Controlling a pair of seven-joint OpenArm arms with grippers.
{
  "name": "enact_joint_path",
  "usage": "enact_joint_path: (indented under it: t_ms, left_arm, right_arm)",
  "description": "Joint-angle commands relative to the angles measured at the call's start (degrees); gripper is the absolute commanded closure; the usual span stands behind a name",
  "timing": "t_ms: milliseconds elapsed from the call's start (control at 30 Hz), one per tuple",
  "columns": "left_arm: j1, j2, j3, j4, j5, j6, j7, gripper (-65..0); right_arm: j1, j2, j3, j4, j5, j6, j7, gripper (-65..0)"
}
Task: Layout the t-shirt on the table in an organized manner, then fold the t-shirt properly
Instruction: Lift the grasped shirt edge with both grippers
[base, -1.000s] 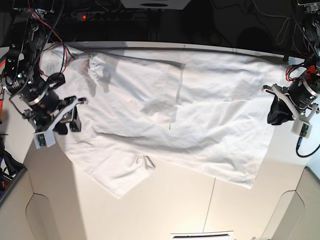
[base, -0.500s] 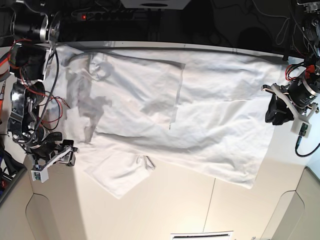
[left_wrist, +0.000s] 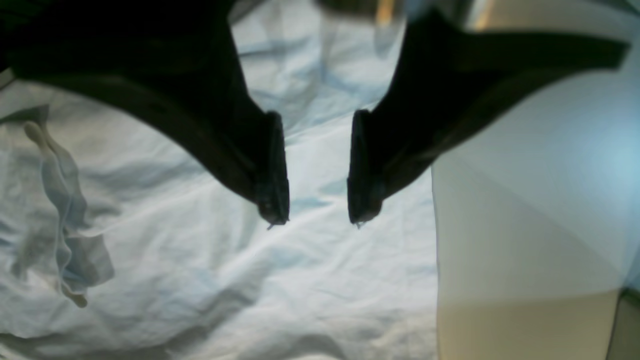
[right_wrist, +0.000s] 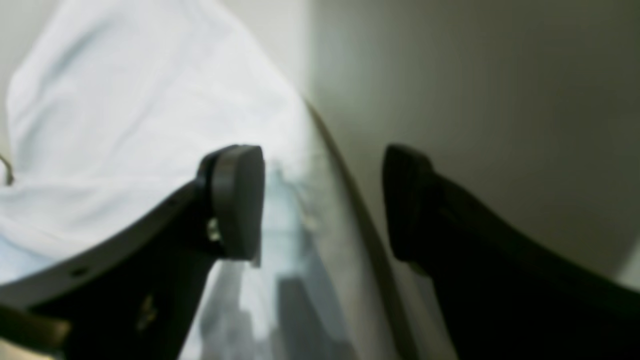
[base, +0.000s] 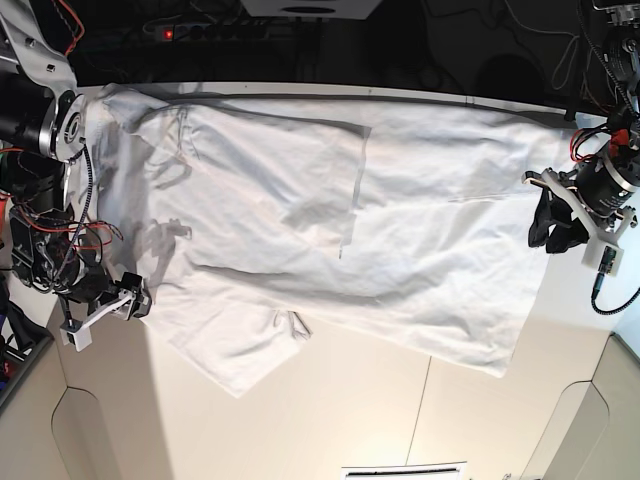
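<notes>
Flanking t-shirt (base: 400, 220) on table (base: 350, 410): both grippers, jaws apart, nothing betw.

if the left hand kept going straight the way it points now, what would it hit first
Most likely the t-shirt: the left hand is open, empty, and aimed at wrinkled cloth near its edge by the bare table. Depth is unclear.

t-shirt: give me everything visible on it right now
The t-shirt is plain white, soft-looking cloth, no print. It lies spread across the table, long axis side to side in the base view, covering most of the far half. One short sleeve points toward the near edge, with a small turned-up fold at its corner. A straight crease runs down the middle and wrinkles cross the body. The left gripper hangs at its one end, jaws apart; the right gripper sits off the other end, also open. Neither holds cloth.
</notes>
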Motion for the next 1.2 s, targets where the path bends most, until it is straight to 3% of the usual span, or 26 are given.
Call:
enact_joint_path:
  t_ms: [0,67,233,433,467,533,767,967,1100,1167]
  left_arm:
    - [-0.31,-0.79,-0.39,0.76,-0.70,0.00,-1.25,-23.9]
    - [-0.31,-0.79,-0.39,0.76,-0.70,0.00,-1.27,-23.9]
    - [-0.33,-0.79,-0.39,0.76,-0.63,0.15,-1.27,-23.9]
    - [-1.01,-0.79,-0.39,0.70,-0.17,1.55,-2.27,-23.9]
    - [-1.33,-0.79,-0.39,0.63,0.13,1.55,-2.29,-23.9]
    - [-2.21,-0.81,-0.39,0.39,0.63,1.60,-2.32,-23.9]
    - [-9.42,-0.83,-0.39,-9.11,0.52,3.08,-4.11,-23.9]
    - [-26.62,-1.31,-0.39,-30.23,-1.77,3.10,-6.58,-23.9]
    - [-39.89,-3.56,1.46,-48.02,-1.40,5.53,-13.40,-23.9]
    - [-45.70,-5.11,4.15,-57.29,1.68,6.12,-18.34,-23.9]
  right_arm:
    - [1.66,0.70,0.15,-0.04,-0.22,0.20,-0.11,-37.3]
    - [1.66,0.66,0.15,-0.35,-0.24,0.66,-0.11,-36.2]
    - [1.66,0.46,0.13,-0.33,0.17,3.21,-0.09,-17.6]
    - [1.66,-1.70,0.13,-0.33,0.20,3.19,0.33,-15.7]
    - [1.66,-2.05,0.13,-0.31,0.17,3.19,0.33,-13.0]
    - [1.66,-2.54,0.13,-0.28,0.17,3.19,0.33,-0.3]
    - [1.66,-2.78,0.13,-0.28,-0.07,2.97,0.31,0.0]
    - [1.66,-2.82,0.13,-0.28,-0.04,2.97,0.31,0.0]
    - [1.66,-2.82,0.13,-0.28,-0.04,2.97,0.28,0.0]
    - [1.66,-2.82,0.13,-0.28,-0.04,2.97,0.28,0.0]
